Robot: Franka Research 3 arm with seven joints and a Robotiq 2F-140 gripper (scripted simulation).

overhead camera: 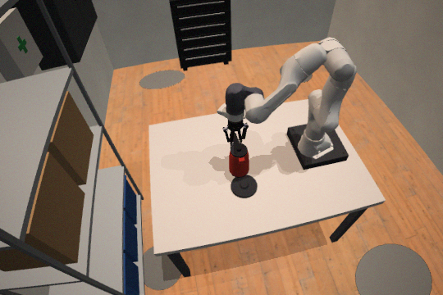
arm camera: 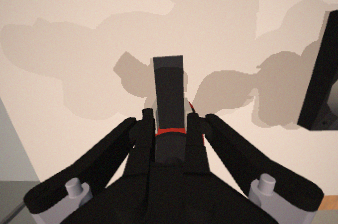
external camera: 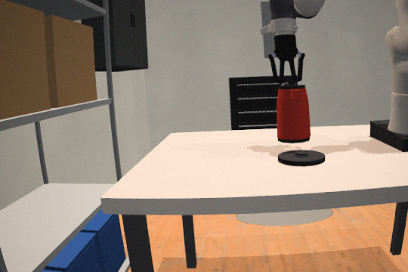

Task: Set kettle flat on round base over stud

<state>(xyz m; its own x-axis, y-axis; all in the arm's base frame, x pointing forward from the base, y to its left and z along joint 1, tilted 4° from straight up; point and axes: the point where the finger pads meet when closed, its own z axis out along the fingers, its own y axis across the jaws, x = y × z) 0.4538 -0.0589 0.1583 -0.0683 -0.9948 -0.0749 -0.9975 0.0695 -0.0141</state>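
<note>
Black two-finger gripper (external camera: pixel 287 77) is pointing straight down, pinching the dark handle bar (arm camera: pixel 169 95) of the tall red cylindrical kettle (external camera: pixel 293 113); fingers are pressing either side of the bar, so the body is hanging upright beneath the wrist, likely so it can go down flat; kettle is hanging clear of the table, bottom rim above the surface, near the table's middle; flat round black base disk (external camera: pixel 301 157), stud up, is lying beneath it; kettle is reading as almost centred over the stud, so only a slight sideways shift looks needed before lowering.

White rectangular table (overhead camera: pixel 272 221) on dark legs is carrying the arm's black base plate (overhead camera: pixel 341 157) near its far right corner; wood-plank floor; grey walls; metal shelf rack (external camera: pixel 109 75) holding brown cartons is standing off the table's left edge; black slatted cabinet (overhead camera: pixel 201 33) is standing against the back wall.
</note>
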